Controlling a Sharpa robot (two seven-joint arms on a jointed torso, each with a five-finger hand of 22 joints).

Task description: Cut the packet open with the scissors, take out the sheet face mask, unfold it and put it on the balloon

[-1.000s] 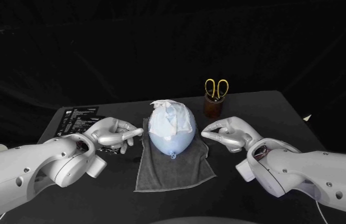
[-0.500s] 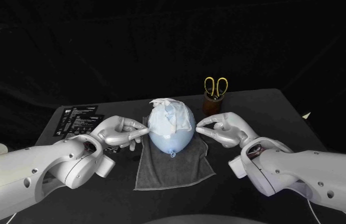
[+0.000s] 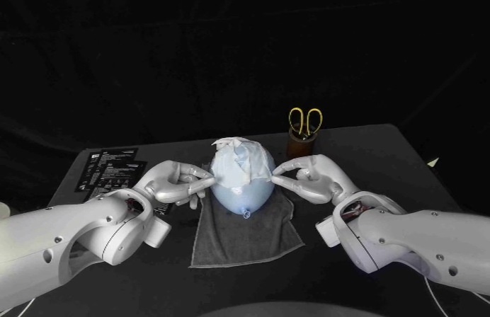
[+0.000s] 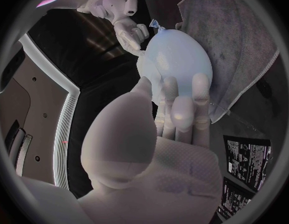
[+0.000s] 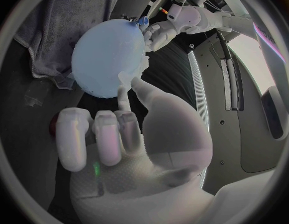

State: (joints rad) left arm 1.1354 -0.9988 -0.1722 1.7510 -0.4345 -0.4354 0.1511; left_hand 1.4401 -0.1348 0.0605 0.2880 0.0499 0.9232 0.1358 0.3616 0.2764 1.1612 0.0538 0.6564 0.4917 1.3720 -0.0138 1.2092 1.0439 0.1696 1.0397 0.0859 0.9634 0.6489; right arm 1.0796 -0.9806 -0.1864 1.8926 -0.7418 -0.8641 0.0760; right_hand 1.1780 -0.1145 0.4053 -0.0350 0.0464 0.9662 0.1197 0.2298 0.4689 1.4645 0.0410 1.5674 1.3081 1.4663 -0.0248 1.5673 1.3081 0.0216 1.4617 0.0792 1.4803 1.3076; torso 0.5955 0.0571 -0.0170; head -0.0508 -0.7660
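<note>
Centrally, the smooth pale-blue balloon (image 3: 243,195) is laid on a grey towel (image 3: 245,243), well inside the table (image 3: 388,161) edges. Its crumpled white sheet mask (image 3: 240,165) is pinched by the right hand (image 3: 311,179); the left hand (image 3: 175,184) is pressed alongside, grip unclear.

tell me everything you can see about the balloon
The balloon is pale blue, smooth and egg-shaped, inflated, lying on its side on a grey towel with its knotted end toward the robot. A crumpled white sheet mask covers its far end. The left hand and right hand touch its two sides.
</note>
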